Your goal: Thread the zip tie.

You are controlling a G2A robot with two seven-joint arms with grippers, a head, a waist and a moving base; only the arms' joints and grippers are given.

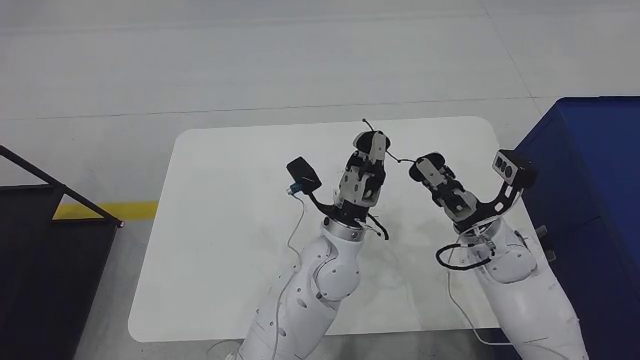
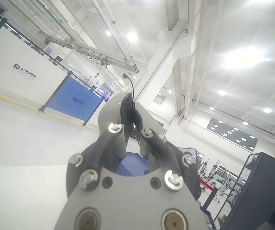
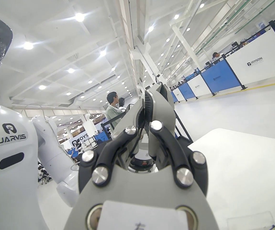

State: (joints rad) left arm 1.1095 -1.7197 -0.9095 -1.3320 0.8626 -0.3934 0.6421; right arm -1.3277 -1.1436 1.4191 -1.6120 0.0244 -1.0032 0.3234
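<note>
Zip tie (image 2: 132, 86) clamped in left tool (image 2: 130, 99), far end pinched in right tool (image 3: 149, 94)

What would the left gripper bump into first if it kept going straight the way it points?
Nothing that shows. The left gripper, shut on the zip tie, points up from the table toward the high ceiling. The way looks free there, though depth is hard to judge.
</note>
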